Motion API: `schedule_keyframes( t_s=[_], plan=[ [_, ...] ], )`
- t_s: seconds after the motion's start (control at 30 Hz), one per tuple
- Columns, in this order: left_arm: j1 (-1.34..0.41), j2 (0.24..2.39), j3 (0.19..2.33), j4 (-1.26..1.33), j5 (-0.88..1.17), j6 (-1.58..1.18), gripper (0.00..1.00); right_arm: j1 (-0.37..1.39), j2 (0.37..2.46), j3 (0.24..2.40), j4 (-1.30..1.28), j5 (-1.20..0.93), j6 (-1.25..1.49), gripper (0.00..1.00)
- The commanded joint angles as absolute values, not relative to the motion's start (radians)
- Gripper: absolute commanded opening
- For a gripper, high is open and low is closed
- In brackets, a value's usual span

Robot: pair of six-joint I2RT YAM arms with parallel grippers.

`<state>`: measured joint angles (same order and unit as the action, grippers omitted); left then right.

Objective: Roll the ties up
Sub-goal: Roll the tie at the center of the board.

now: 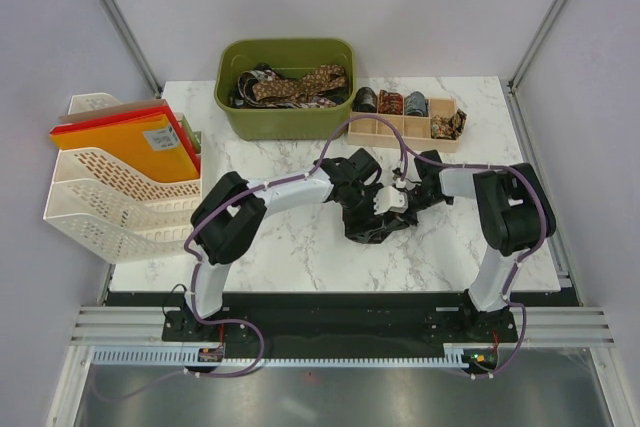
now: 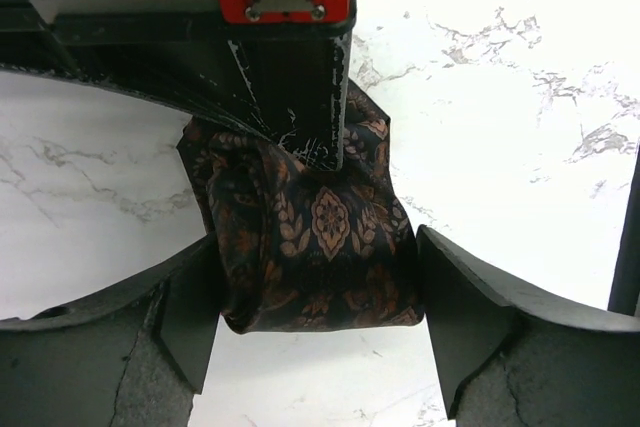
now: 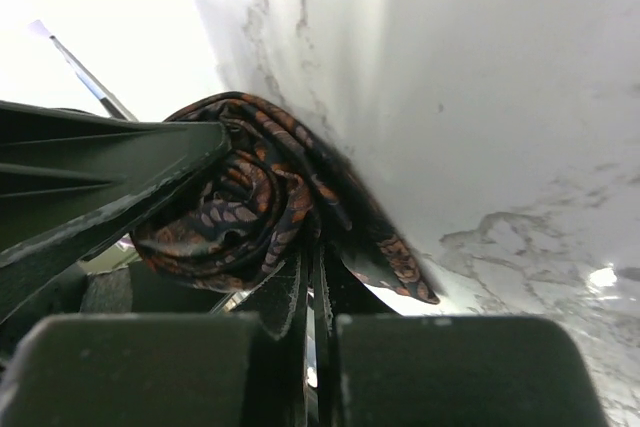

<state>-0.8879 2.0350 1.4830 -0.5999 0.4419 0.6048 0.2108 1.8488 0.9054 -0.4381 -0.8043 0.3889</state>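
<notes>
A dark tie [image 2: 320,237] with a brown leaf print is wound into a roll on the marble table [image 2: 520,77]. My left gripper [image 2: 318,285] is open, one finger [image 2: 195,307] on each side of the roll, the right-hand one a sliver clear of it. My right gripper [image 3: 312,259] is shut, its tips buried in the core of the tie [image 3: 240,207]; in the left wrist view its fingers [image 2: 300,97] come down from above. In the top view both grippers, left [image 1: 368,194] and right [image 1: 398,199], meet over the tie [image 1: 370,229] mid-table.
A green bin [image 1: 230,112] at the back holds loose ties [image 1: 300,85]. Right of it a wooden tray [image 1: 440,137] holds rolled ties [image 1: 390,102]. A white file rack [image 1: 110,197] with orange folders [image 1: 150,142] stands at the left edge.
</notes>
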Motion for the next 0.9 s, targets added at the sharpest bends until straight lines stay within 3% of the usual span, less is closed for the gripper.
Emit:
schedule_keyframes(
  t_s=[0.0, 0.33, 0.53, 0.6, 0.63, 0.7, 0.87],
  plan=[
    [-0.89, 1.983, 1.479, -0.566, 0.486, 0.676, 0.83, 0.202, 1.894, 0.917, -0.44, -0.568, 0.321, 0.0],
    [-0.897, 1.983, 1.431, -0.488, 0.517, 0.811, 0.84, 0.202, 1.904, 0.93, -0.454, -0.558, 0.313, 0.0],
    [-0.902, 2.022, 1.439, -0.485, 0.489, 0.792, 0.58, 0.198, 1.902, 0.94, -0.454, -0.604, 0.314, 0.0],
    [-0.904, 2.031, 1.439, -0.485, 0.471, 0.764, 0.54, 0.193, 1.899, 0.942, -0.451, -0.629, 0.322, 0.0],
    [-0.904, 2.029, 1.427, -0.485, 0.468, 0.749, 0.56, 0.195, 1.898, 0.942, -0.451, -0.638, 0.321, 0.0],
    [-0.905, 2.019, 1.399, -0.479, 0.46, 0.735, 0.81, 0.193, 1.902, 0.943, -0.448, -0.658, 0.324, 0.0],
    [-0.907, 1.967, 1.35, -0.433, 0.448, 0.75, 0.85, 0.193, 1.905, 0.943, -0.449, -0.646, 0.321, 0.0]
  ],
)
